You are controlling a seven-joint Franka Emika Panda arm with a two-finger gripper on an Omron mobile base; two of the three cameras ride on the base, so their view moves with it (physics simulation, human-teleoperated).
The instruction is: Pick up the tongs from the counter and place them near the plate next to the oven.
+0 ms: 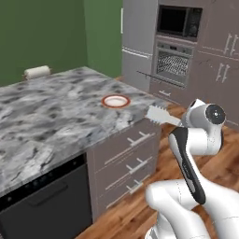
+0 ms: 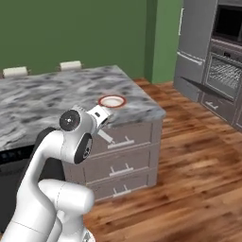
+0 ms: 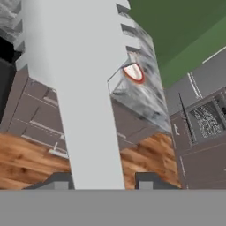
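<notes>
My gripper (image 3: 103, 182) is shut on the tongs (image 3: 84, 88), a pale grey-white strip with a ridged, comb-like end. I hold them in the air just past the corner of the marbled counter (image 1: 51, 112). Their ridged end (image 1: 157, 113) points toward the plate (image 1: 115, 101), a small white plate with a red-orange rim near that corner. The plate (image 2: 112, 100) lies just beyond the tongs (image 2: 98, 114); past the tongs' ridged edge it shows again (image 3: 134, 73). The steel wall oven (image 1: 173, 63) stands across the wooden floor.
The oven's door (image 2: 203, 87) hangs open and flat over the floor. A black microwave (image 1: 179, 21) sits above it, a grey fridge (image 1: 137, 42) to its left. Drawers (image 1: 135, 158) and a black dishwasher (image 1: 46, 205) front the counter. White-backed stools stand at the far edge.
</notes>
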